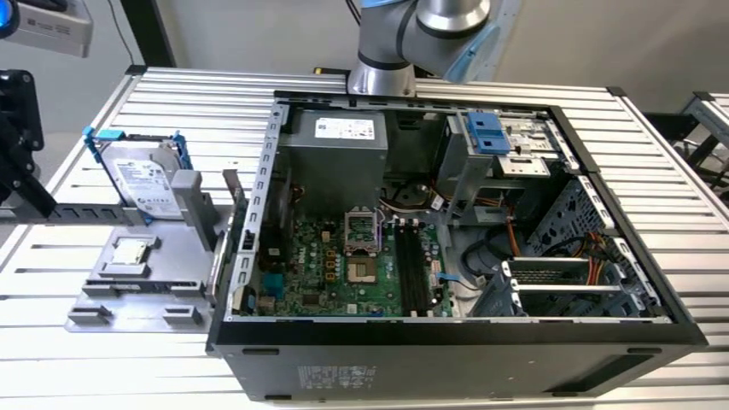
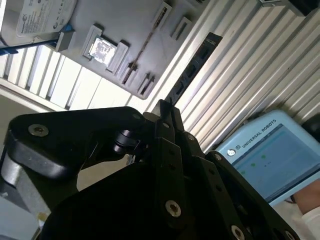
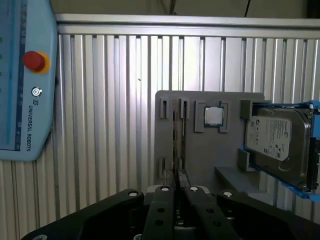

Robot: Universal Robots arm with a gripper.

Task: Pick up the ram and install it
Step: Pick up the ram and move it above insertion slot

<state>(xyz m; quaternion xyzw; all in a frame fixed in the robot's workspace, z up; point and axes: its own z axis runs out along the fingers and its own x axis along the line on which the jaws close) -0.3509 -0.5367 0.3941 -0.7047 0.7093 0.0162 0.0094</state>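
The ram (image 2: 192,67) is a long dark stick with black chips, reaching out from my fingertips over the ribbed table. In the first wrist view the ram (image 3: 175,140) is edge-on, a thin dark line above the grey fixture's (image 3: 210,155) slot blocks. My gripper (image 3: 175,189) is shut on the ram's middle, with its black fingers pressed close together; the second wrist view has the other half of the stick. The open computer case (image 1: 456,337) lies on the table, its long black memory slots (image 1: 412,269) beside the processor socket.
The grey fixture (image 1: 148,290) at the exterior view's left carries a silver hard drive (image 1: 142,175) in a blue-tabbed frame and a small square processor (image 1: 129,252). A blue teach pendant (image 3: 22,80) lies on the ribbed table. The arm (image 1: 411,34) rises behind the case.
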